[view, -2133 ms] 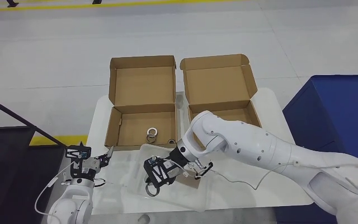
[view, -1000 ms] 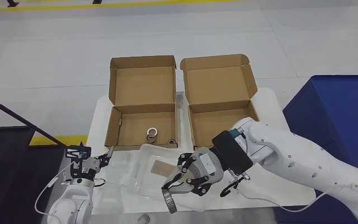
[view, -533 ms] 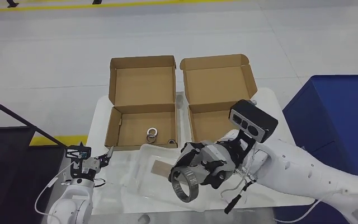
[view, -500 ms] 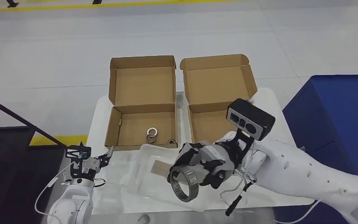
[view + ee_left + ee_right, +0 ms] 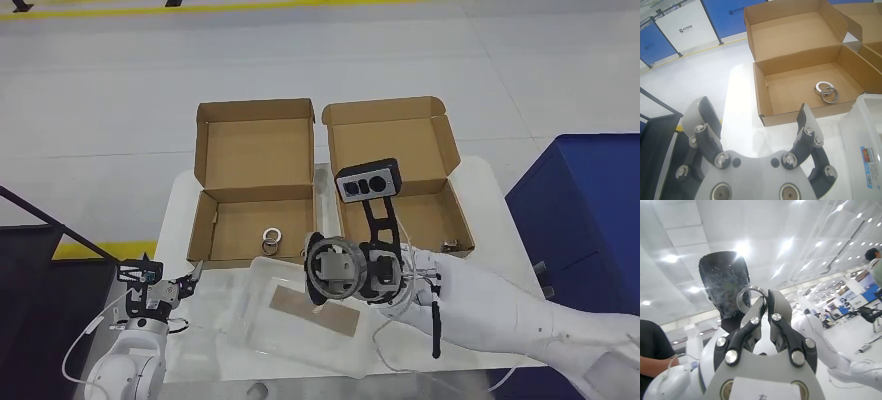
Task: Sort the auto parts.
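Metal ring (image 5: 753,288) is clamped by its rim between the jaws of the right gripper (image 5: 767,299), held up above the white tabletop (image 5: 480,190) over the far edge of a clear plastic bin (image 5: 300,325). The left gripper (image 5: 754,106) hangs near the tabletop's left near corner, jaws wide apart. Two open cardboard boxes stand side by side behind the bin; the left box (image 5: 235,225) holds three rings (image 5: 826,91). A pale floor (image 5: 100,100) with a yellow line (image 5: 150,10) surrounds the tabletop, and a blue cabinet (image 5: 590,200) stands at the right.
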Tool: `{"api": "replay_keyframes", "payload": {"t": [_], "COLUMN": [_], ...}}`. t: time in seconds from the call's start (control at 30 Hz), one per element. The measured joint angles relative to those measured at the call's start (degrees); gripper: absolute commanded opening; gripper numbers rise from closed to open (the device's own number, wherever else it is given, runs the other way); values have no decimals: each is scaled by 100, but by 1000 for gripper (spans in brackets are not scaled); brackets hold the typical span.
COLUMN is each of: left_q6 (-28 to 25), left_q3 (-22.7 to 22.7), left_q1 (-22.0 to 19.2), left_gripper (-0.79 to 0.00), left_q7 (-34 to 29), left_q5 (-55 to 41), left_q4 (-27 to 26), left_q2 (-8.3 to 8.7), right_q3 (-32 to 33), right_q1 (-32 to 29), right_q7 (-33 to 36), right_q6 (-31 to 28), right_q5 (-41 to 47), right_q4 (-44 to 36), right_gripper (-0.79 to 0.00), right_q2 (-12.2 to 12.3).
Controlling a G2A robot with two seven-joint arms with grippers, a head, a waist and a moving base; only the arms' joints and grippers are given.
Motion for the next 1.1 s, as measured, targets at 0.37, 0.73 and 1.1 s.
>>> {"api": "replay_keyframes", "payload": {"t": [0.37,0.73,1.1], "left_q6": [0,0,0], "left_q3": [0,0,0], "left_q1": [0,0,0], "left_gripper": [0,0,0], "left_q7": [0,0,0], "left_q5": [0,0,0], "left_q4": [0,0,0], "left_q2": [0,0,0], "right_q3": [1379,2587,4258], "right_q1": [-1104,-1478,-2073], "right_q7": [2455,1161,-1393], "right_q6": [2186,893,388], "right_q5": [1291,-2258,-8032], "right_q4": [292,520,-482], "right_gripper": [-785,-785,-785], "right_q2": [-523,-920,-1015]}}
